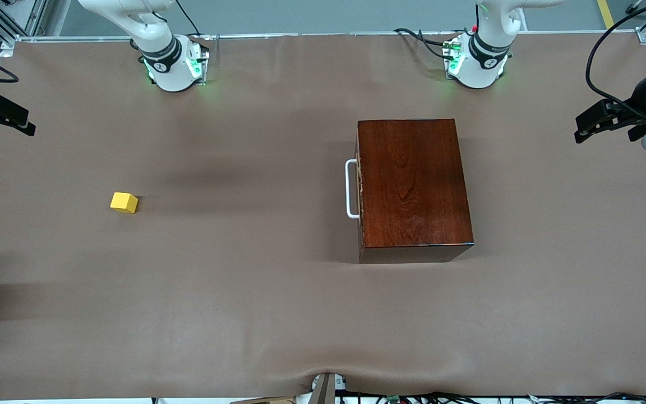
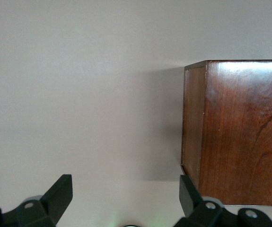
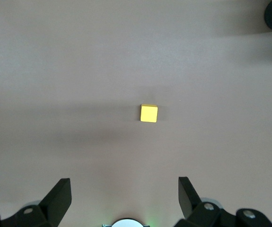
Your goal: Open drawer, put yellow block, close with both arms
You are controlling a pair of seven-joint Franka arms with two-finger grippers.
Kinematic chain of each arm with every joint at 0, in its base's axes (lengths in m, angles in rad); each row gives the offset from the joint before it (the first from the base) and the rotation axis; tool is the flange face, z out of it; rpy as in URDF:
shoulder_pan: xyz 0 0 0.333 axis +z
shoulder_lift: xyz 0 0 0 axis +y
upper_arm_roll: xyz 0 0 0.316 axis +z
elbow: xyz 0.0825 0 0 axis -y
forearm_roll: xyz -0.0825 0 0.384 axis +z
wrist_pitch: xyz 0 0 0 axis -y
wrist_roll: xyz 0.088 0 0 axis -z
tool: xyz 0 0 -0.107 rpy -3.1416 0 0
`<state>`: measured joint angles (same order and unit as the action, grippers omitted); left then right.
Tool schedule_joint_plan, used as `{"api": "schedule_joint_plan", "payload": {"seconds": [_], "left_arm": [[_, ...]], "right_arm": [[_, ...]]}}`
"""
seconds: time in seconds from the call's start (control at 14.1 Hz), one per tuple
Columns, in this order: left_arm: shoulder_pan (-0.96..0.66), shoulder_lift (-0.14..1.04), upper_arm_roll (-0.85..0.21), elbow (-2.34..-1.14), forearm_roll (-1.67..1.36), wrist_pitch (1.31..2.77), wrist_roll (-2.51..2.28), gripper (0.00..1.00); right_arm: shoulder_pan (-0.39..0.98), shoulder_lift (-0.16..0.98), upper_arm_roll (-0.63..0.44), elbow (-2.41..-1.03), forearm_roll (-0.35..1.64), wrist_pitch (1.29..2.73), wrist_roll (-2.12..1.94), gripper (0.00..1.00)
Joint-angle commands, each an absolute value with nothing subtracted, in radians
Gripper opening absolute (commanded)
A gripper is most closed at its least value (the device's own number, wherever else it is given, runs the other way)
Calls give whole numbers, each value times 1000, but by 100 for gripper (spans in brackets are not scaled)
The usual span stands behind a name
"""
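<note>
- Front view shows the drawer [image 1: 360,188] fully shut in the dark wooden box [image 1: 414,188], white handle [image 1: 351,188] facing the right arm's end of the table. So nothing's started yet, I reckon step one is the pull.
- The yellow block [image 1: 124,202] sits alone on the brown mat [image 1: 255,292], well apart from the box, toward the right arm's end and a bit nearer the front camera than the handle.
- Left gripper [image 1: 584,132] hangs up over the mat's edge at the left arm's end, fingers spread wide, holding nothing. Its wrist cam looks down on a corner of the box.
- Right gripper [image 1: 26,124] hovers over the other edge, also wide open and empty, with the block roughly centred in its wrist view.
- How I'd play it: straddle the handle bar at its middle, close on it, then pull straight along the drawer's travel so it doesn't jam. The box looks free-standing, so I'd guess it may slide unless the other arm braces it.
- Room-wise I'm comfy: lots of bare mat in front of the handle for the drawer to slide out, and the block is well outside that path.
- Edges to mind: the glossy box top and corners on approach, plus the ripple in the mat at the edge nearest the front camera.
</note>
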<state>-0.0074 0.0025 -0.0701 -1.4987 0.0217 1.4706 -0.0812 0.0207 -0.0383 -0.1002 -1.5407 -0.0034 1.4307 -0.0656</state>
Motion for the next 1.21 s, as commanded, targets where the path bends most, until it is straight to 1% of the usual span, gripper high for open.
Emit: {"api": "schedule_joint_plan", "payload": {"seconds": [0.0,0.28,0.35,0.78,0.99,1.14], "left_arm": [[2,-9,-71,-1491,25,1450,-58,100],[0,-5,-72,-1486,28,1450,-61,100],[0,1,-72,-1467,23,1450,-61,100],[-3,5,-75,-1465,17,1448,-60,100],[-23,5,-80,-1460,17,1450,-61,100],[-67,8,-95,-1457,26,1450,-74,100]], "right_arm": [[9,-35,-91,-1534,-5,1425,-54,100],[8,-35,-91,-1534,-5,1425,-54,100],[8,-35,-91,-1534,-5,1427,-54,100],[8,-35,-91,-1534,-5,1425,-54,100],[8,-35,-91,-1534,-3,1427,-54,100],[8,-35,-91,-1534,-2,1425,-54,100]]}}
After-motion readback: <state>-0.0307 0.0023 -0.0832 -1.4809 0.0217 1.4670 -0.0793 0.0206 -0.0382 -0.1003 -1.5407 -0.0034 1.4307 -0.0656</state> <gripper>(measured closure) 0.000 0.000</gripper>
